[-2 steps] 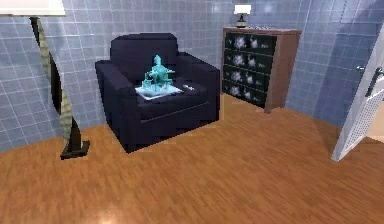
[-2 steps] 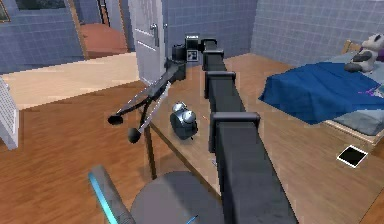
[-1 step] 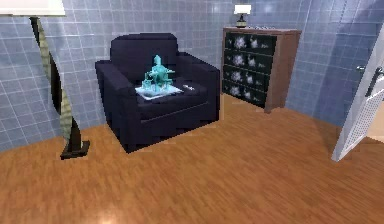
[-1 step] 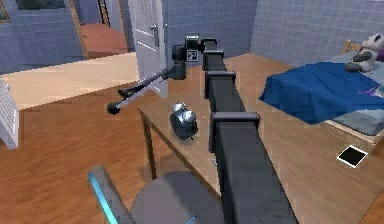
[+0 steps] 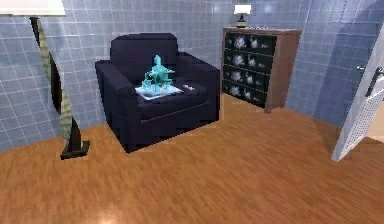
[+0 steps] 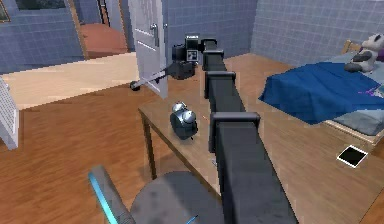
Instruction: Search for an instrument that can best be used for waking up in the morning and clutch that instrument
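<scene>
The alarm clock (image 6: 182, 121) stands on the wooden table (image 6: 158, 113), a small round dark thing with shiny bells on top, just left of the arm (image 6: 236, 145) in the arm side view and close to the robot's body. The search looks to me as good as done; the step in hand is the grasp itself.

The gripper (image 6: 145, 80) sits well out beyond the clock, past the table's far edge, its thin fingers pointing toward the foot of the white door (image 6: 150, 35). They are too small against the door and floor for me to tell whether it holds anything.

To do this well, I'd say the arm wants drawing back until the fingers are level with the clock, not beyond it. The height needs setting so they meet the clock's body and not the tabletop. The clock looks light and round, so a slow approach should keep it from being knocked over or pushed off the near edge.
</scene>
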